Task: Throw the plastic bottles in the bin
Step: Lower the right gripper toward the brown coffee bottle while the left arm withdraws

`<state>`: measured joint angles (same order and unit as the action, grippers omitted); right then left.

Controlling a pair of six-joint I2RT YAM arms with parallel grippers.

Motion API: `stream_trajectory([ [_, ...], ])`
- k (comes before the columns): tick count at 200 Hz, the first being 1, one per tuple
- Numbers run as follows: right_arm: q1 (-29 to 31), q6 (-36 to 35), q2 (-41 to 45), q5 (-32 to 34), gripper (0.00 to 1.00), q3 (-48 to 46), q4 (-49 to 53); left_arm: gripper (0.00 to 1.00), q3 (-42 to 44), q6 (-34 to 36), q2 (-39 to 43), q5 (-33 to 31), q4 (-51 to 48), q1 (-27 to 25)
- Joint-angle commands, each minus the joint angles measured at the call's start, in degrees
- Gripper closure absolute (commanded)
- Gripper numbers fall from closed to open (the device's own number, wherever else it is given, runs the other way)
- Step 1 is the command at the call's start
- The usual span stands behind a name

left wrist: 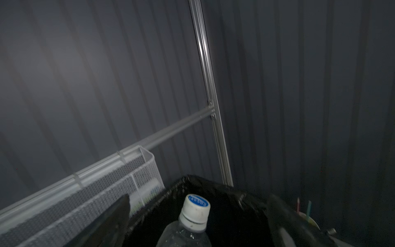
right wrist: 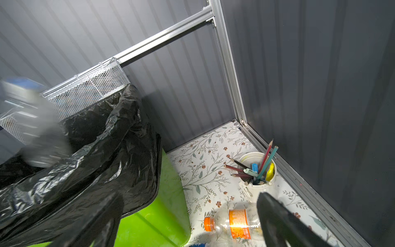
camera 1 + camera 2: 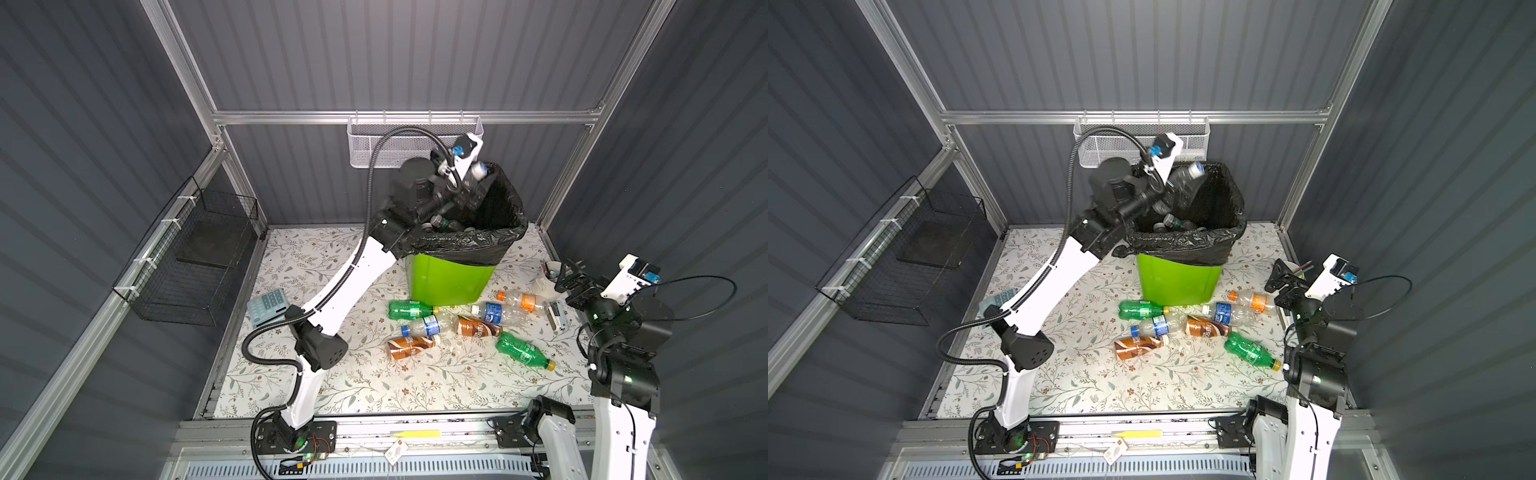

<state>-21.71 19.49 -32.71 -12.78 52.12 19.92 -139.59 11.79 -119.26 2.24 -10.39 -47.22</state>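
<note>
**Release step, bottle over the bin.** The bin [image 3: 449, 284], bright green and lined with a black bag [image 3: 473, 243], stands at the back of the floral mat [image 3: 374, 386], below the white mesh basket [image 3: 415, 143]. Several binned bottles [image 3: 1173, 222] already lie inside it.

The left arm reaches over the bin's rim, and the left gripper [image 1: 199, 198] hangs above the open mouth. In the left wrist view its fingers [image 1: 121, 211] stand wide apart. A clear bottle [image 1: 186, 234] with a white, blue-topped cap [image 1: 195, 208] sits between them, and neither finger visibly touches it. This is judged to be the drop itself, with the bottle freed over the bag.

The right gripper [image 2: 189, 195] hovers high at the right edge of the mat, near the white cup of pencils [image 2: 255, 188]. Its fingers are spread wide with nothing between them. An orange-labelled bottle [image 2: 237, 223] lies on the mat well below it.

In both top views seven bottles lie on the mat in a loose cluster in front of the bin:
- two green, one being the green bottle [image 3: 409, 309] at the bin's base
- two brown
- two clear with blue labels
- the orange-labelled one

**Next move, as judged.**
- The left arm should lift clear without snagging the bag's rim, then descend to a bottle on the mat.
- The right gripper should lower and close across the middle of the orange-labelled bottle, which is round, light and likely to roll.
</note>
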Motion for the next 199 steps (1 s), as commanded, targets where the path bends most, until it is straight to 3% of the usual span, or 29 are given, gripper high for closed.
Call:
stream_trajectory([
  [1, -0.2, -2.0, 0.8, 1.6, 0.01, 0.9, 2.0, 0.00, 12.2, -2.3, 15.5, -0.1, 9.0, -0.3],
  [86, -0.2, 1.4, 0.2, -1.5, 0.01, -2.3, -0.2, 0.00, 38.3, 2.5, 35.3, -12.4, 18.0, -0.3],
  [136, 1.7, 1.5, -1.1, -12.1, 0.01, -4.9, -4.1, 0.00, 47.8, 2.3, 40.1, -27.7, 14.2, 0.7],
  [158, 8.5, -1.5, -0.5, -9.0, 0.01, -6.4, -4.3, 0.00, 52.2, -1.2, 41.3, -28.7, 12.3, 4.0],
  [199, 30.8, -7.1, -2.3, 5.6, 0.01, -9.5, -5.8, 0.00, 62.6, -14.6, 41.3, -23.6, 8.3, 17.2],
])
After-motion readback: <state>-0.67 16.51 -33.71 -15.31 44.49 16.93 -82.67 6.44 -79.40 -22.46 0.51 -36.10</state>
